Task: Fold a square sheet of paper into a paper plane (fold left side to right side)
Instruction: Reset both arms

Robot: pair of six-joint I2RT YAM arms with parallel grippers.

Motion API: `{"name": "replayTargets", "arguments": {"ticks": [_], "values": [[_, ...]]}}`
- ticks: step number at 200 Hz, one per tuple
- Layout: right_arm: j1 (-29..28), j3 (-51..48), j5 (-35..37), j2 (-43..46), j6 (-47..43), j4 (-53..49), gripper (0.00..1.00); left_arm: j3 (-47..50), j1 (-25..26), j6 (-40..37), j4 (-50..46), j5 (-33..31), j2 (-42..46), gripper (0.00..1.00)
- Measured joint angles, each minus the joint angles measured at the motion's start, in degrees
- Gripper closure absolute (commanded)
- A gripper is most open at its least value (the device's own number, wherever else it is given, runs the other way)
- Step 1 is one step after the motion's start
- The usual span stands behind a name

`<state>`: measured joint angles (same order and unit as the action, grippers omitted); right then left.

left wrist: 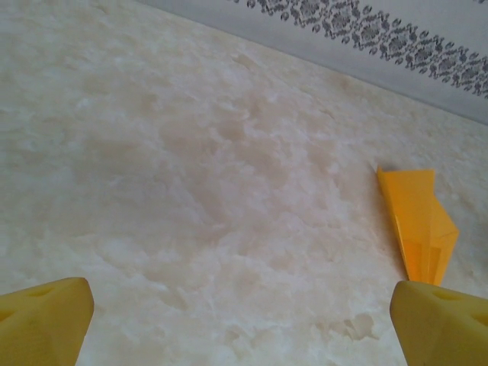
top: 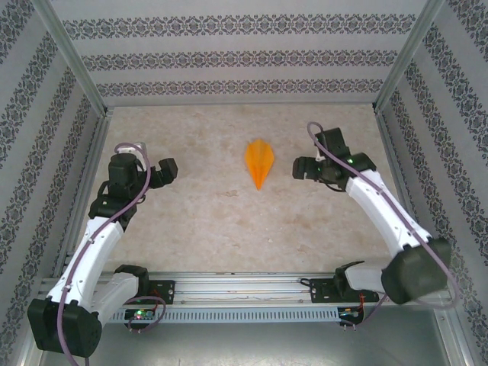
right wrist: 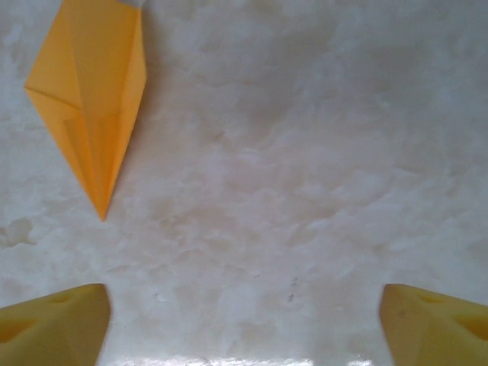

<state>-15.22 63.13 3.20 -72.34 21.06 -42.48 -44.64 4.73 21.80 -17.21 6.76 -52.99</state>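
an orange paper plane (top: 258,162) lies flat on the beige counter (top: 229,229), point toward the arms, between the left end effector (top: 169,171) and right end effector (top: 299,168), both spread wide and empty.

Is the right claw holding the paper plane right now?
No, the paper plane lies flat on the table, apart from the right claw, which stands open beside it.
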Motion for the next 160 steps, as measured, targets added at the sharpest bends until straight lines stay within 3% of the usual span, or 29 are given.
{"name": "replayTargets", "arguments": {"ticks": [75,120,160], "values": [[13.29,-23.32,1.36,15.63,-3.39,20.87,0.02,-1.70,-0.02,-3.26,2.69,-6.75,0.02,0.00],[15.13,-34.36,3.26,14.19,-6.08,37.05,0.02,-1.01,-0.37,-3.63,3.54,-9.62,0.02,0.00],[15.87,-36.65,3.32,7.56,-7.89,47.93,0.02,-1.01,-0.37,-3.65,3.54,-10.32,-0.17,0.00]]}}
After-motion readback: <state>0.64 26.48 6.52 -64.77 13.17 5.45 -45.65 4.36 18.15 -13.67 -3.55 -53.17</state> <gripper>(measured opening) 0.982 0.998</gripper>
